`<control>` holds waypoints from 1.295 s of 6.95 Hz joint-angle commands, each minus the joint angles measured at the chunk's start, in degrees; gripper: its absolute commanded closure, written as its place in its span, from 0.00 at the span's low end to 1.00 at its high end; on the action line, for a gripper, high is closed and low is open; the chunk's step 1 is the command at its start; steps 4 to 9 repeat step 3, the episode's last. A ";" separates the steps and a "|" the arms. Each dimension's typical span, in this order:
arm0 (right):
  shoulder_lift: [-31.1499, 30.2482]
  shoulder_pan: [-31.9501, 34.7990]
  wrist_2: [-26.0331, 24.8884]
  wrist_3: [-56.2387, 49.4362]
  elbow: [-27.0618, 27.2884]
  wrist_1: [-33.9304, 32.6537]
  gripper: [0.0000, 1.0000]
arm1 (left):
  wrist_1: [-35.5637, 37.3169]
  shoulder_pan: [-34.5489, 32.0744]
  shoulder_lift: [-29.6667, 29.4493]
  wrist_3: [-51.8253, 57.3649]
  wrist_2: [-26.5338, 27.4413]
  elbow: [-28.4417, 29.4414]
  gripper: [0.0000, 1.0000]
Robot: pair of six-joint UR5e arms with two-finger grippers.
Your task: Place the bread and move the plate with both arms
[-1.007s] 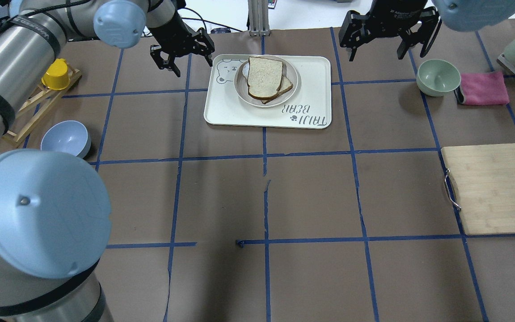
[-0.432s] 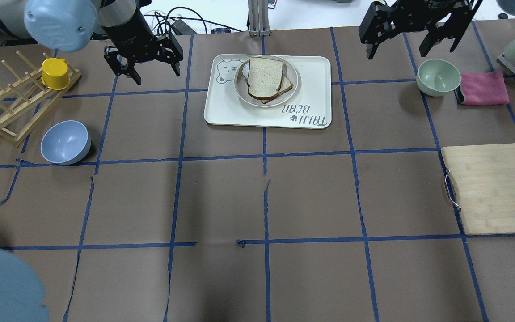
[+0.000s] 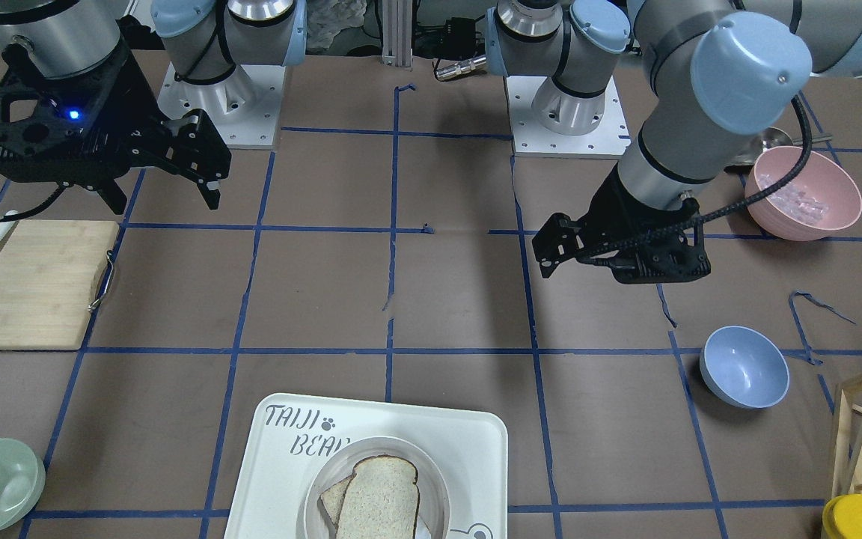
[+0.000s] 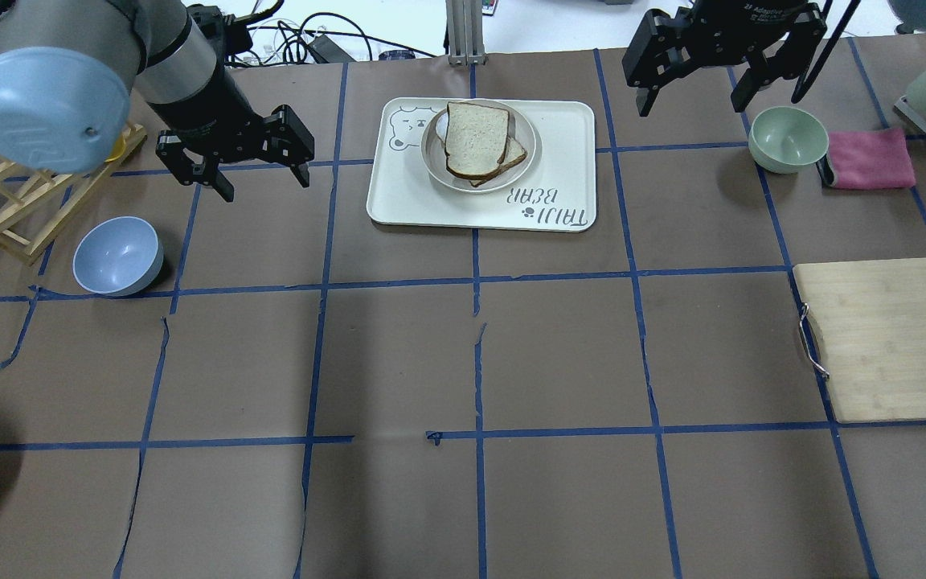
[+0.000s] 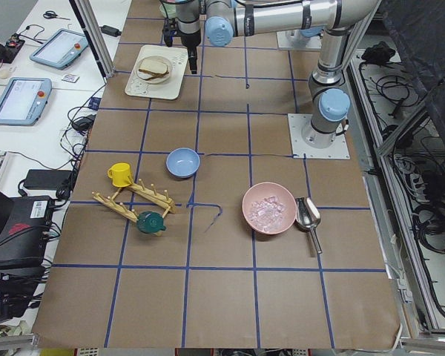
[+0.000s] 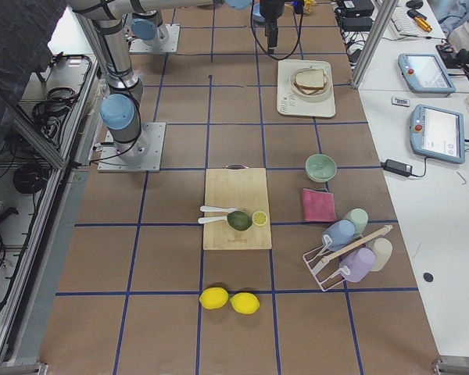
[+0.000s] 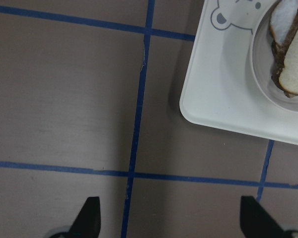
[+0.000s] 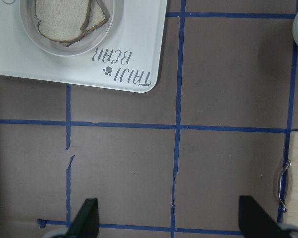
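The bread (image 4: 475, 137) lies on top of a second slice on the round off-white plate (image 4: 529, 133), which stands on the white tray (image 4: 407, 201). The bread also shows in the front view (image 3: 378, 501) and the right wrist view (image 8: 59, 17). My left gripper (image 4: 266, 189) is open and empty above the table, left of the tray. Its wrist view shows the tray corner (image 7: 208, 99) and the plate's edge (image 7: 260, 74). My right gripper (image 4: 688, 108) is open and empty, high off the tray's far right corner.
A pale green bowl (image 4: 788, 138) and a pink cloth (image 4: 869, 158) lie right of the tray. A wooden cutting board (image 4: 881, 346) is at the right edge. A blue bowl (image 4: 117, 256) and a wooden rack (image 4: 21, 209) are at the left. A pink bowl (image 3: 804, 193) stands near the left arm's base.
My left gripper has moved away from the tray's far left corner, leftward and nearer to the robot. The right gripper has shifted a little. Bread and plate have not moved.
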 commanded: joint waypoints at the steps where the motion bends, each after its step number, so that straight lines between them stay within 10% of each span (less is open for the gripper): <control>1: 0.43 -0.15 -2.70 -0.32 0.44 -0.16 0.00 | -0.62 0.60 3.76 0.03 0.08 -1.80 0.00; 9: 0.52 -0.41 -2.71 -0.59 0.53 0.18 0.00 | -0.80 0.60 4.91 0.03 0.17 -1.89 0.00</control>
